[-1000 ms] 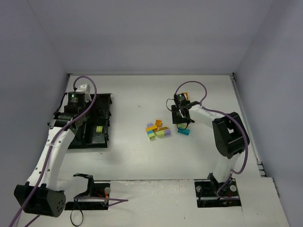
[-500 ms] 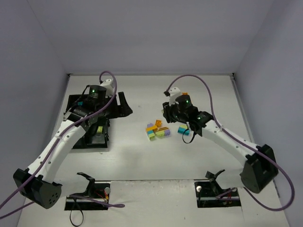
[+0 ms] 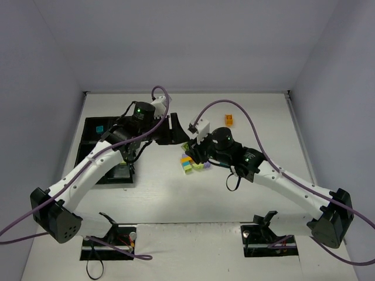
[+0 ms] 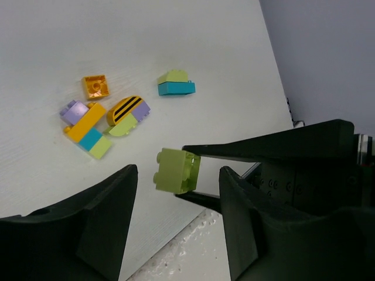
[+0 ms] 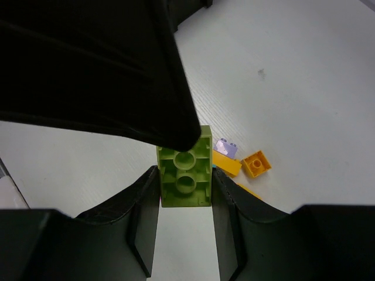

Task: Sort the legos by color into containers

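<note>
While the right jaws pinch the lime brick [image 5: 185, 168] by its long sides, the left jaws stand spread on either side of it, not touching it. This looks like a handover above the worktop [image 4: 117, 35]. The left jaws should close squarely on the free faces. The right jaws should release only afterwards, or the brick may drop onto the legos [image 4: 88, 124] below.

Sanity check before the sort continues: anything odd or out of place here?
Nothing spilled or damaged. Oddity: the lime brick clamped in the right gripper sits between the open fingers of the left gripper, like a handover. A mixed-colour stack lies unsorted.
</note>
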You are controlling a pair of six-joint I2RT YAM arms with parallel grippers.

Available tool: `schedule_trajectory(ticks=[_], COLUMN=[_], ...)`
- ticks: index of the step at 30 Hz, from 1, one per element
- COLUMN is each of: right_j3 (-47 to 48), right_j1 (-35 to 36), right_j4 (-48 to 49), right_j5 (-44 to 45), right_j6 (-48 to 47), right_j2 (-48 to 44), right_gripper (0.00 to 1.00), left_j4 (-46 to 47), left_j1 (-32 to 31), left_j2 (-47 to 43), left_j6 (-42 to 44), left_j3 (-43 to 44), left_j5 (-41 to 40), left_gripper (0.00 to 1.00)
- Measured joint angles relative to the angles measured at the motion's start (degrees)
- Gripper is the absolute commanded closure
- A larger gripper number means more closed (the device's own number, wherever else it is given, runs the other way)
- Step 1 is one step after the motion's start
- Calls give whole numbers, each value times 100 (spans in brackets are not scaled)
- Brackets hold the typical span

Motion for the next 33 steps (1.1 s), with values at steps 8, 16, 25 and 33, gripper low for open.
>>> schedule_trajectory(ticks=[8, 16, 25, 33], right_j3=[0, 0, -2, -2], right_j1=[94, 94, 92, 94], right_j4=[4, 13, -2, 42], right_j5=[-2, -2, -20, 42], right_j6=[9, 9, 33, 111], right_j2=[-17, -96, -107, -107], right_gripper=[100, 100, 93, 18], left_j4=[120, 7, 22, -76], left_j1=[-197, -201, -192, -173], left_j2=[210, 238, 278, 199], left_j6=[-59, -37, 81, 308], left_j3=[4, 4, -52, -120], left_j5=[105, 125, 138, -173], left_gripper=[53, 64, 100, 100])
